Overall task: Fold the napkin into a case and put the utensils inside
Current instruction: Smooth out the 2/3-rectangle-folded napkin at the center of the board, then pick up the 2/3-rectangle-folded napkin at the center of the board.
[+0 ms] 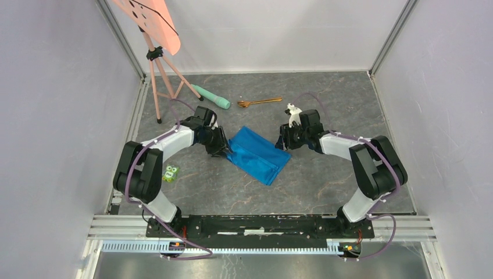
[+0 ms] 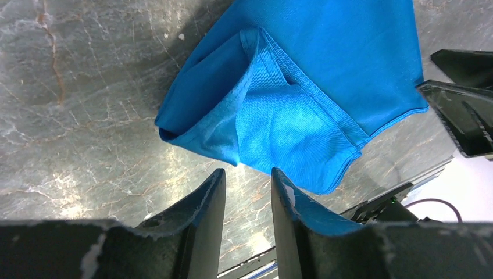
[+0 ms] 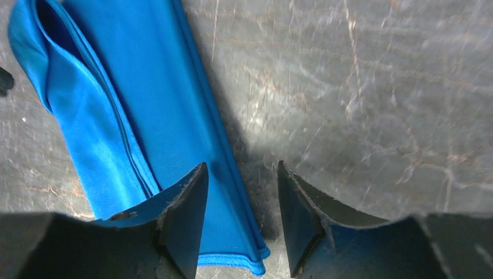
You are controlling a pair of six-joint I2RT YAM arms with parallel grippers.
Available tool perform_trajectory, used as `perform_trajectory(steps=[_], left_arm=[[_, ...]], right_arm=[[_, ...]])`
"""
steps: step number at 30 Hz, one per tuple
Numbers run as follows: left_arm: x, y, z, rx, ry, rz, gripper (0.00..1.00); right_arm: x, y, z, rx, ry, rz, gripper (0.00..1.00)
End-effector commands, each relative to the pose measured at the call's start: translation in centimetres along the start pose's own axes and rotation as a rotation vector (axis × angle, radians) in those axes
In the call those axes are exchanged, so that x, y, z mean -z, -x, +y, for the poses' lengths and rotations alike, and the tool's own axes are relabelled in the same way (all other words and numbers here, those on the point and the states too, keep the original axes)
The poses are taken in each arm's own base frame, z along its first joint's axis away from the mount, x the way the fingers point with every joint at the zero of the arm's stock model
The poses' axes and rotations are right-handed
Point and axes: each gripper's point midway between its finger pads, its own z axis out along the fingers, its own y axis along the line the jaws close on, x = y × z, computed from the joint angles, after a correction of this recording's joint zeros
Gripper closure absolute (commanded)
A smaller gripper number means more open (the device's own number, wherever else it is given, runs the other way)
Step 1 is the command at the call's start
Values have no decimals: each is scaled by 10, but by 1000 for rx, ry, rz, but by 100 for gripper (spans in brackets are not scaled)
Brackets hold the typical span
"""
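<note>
Left tool (image 2: pixel 247 172) and right tool (image 3: pixel 242 165), both parted and empty, flank the napkin (image 1: pixel 257 154); utensils (image 1: pixel 260 102) and green cylinder (image 1: pixel 212 97) lie beyond.

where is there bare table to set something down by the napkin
Widest free patch: the near side, between the napkin and the base rail. Also the far right corner beyond the right gripper. Crowded: far left, around tripod, mint-green cylinder and spoon.

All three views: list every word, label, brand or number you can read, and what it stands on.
No text is readable in any view.
The napkin and the table are unmarked.
The green toy is too small to show any lettering.
</note>
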Motion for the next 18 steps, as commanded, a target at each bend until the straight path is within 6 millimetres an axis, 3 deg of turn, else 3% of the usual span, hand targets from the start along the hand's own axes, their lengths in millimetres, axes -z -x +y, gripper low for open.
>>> perform_trajectory(steps=[1, 7, 11, 13, 15, 16, 18], left_arm=[[13, 4, 1, -82, 27, -59, 58], [-3, 14, 27, -48, 142, -116, 57], [-5, 22, 12, -76, 133, -151, 56], [2, 23, -2, -139, 155, -186, 55], [15, 18, -14, -212, 199, -223, 53], [22, 17, -12, -231, 241, -248, 51], [33, 6, -14, -274, 277, -279, 47]], right_arm=[[1, -15, 5, -25, 37, -10, 49], [20, -57, 37, -146, 86, -70, 65], [28, -85, 98, -192, 185, -127, 64], [33, -89, 121, -182, 225, -143, 61], [36, -83, 120, -150, 204, -153, 53], [37, -76, 109, -124, 151, -162, 42], [46, -59, 87, -83, 81, -186, 30]])
